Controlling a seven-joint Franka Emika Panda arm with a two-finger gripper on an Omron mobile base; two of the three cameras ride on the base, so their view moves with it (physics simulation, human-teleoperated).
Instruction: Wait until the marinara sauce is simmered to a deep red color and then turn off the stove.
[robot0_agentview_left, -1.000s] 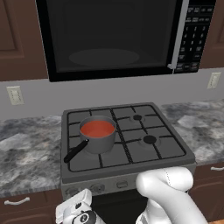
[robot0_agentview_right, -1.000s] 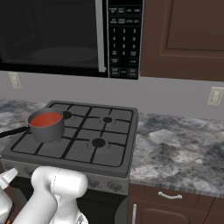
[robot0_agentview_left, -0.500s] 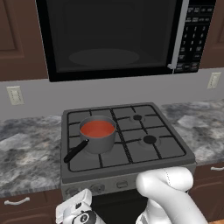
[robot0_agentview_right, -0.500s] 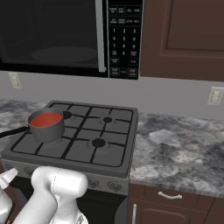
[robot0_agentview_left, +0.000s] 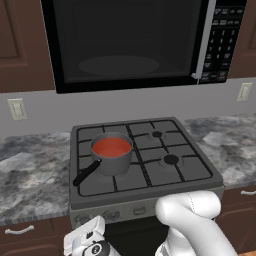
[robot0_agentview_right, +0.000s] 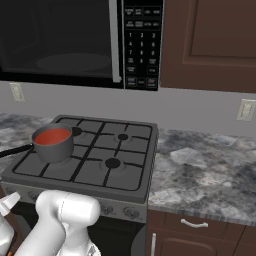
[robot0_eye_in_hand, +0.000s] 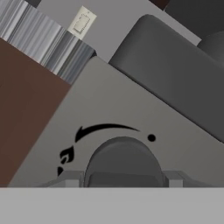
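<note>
The marinara sauce (robot0_agentview_left: 111, 147) (robot0_agentview_right: 52, 136) is a flat orange-red disc in a small grey saucepan (robot0_agentview_left: 113, 164) with a black handle (robot0_agentview_left: 86, 173), on the front left burner of the stove (robot0_agentview_left: 150, 176) (robot0_agentview_right: 100, 171). My gripper (robot0_agentview_left: 86, 228) is low at the stove's front panel, at its left end. In the hand view a round grey knob (robot0_eye_in_hand: 124, 159) under a curved arrow mark sits between my fingertips (robot0_eye_in_hand: 71, 178), which press against its two sides; the gripper (robot0_eye_in_hand: 122, 178) is shut on it.
A big black microwave (robot0_agentview_left: 130, 42) (robot0_agentview_right: 60, 40) hangs above the cooktop. Mottled granite counter runs left (robot0_agentview_left: 30, 175) and right (robot0_agentview_right: 205, 170) of the stove. Dark wood cabinets with a drawer handle (robot0_agentview_right: 194, 223) lie below; a wall outlet (robot0_agentview_left: 17, 108) is on the backsplash.
</note>
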